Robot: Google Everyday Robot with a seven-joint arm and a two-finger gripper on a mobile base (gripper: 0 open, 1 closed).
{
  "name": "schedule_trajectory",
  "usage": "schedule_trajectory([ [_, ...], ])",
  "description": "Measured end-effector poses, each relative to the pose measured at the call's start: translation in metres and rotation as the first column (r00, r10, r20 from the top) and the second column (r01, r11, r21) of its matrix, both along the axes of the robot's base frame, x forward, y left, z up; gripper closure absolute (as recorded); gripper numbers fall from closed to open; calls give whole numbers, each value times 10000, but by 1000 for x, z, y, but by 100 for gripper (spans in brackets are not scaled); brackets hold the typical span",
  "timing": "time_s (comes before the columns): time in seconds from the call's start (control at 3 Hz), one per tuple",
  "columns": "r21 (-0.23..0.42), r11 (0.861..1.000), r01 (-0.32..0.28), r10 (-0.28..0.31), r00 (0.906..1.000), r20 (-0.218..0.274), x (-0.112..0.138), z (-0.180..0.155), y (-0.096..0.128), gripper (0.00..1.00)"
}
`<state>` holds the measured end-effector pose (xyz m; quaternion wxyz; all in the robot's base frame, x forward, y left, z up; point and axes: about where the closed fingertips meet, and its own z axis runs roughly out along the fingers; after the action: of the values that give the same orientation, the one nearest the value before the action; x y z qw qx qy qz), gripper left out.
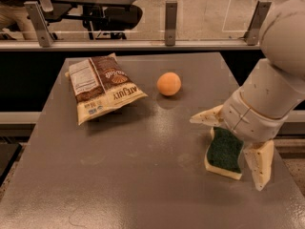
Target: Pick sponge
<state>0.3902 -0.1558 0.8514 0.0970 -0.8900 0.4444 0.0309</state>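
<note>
The sponge, dark green on top with a pale yellow foam base, lies flat on the grey table at the right. My gripper hangs over it with its jaws wide open. One pale finger points left at the sponge's far-left side. The other finger hangs at the sponge's right edge. The arm's wrist covers the sponge's far end. The fingers straddle the sponge but do not clamp it.
An orange ball sits at the table's middle back. A brown and cream snack bag lies at the back left. The table's right edge is close behind the gripper. A railing with glass panels runs along the far side.
</note>
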Motion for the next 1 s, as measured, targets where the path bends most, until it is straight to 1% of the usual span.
schedule_trajectory([
  [0.33,-336,9988,-349,347,9994,-49,4,-12,-2,18],
  [0.67,-668,9961,-572,558,9982,-230,7,-19,-6,42],
  [1.0,-908,9935,-692,649,9966,-501,14,-19,-10,73],
])
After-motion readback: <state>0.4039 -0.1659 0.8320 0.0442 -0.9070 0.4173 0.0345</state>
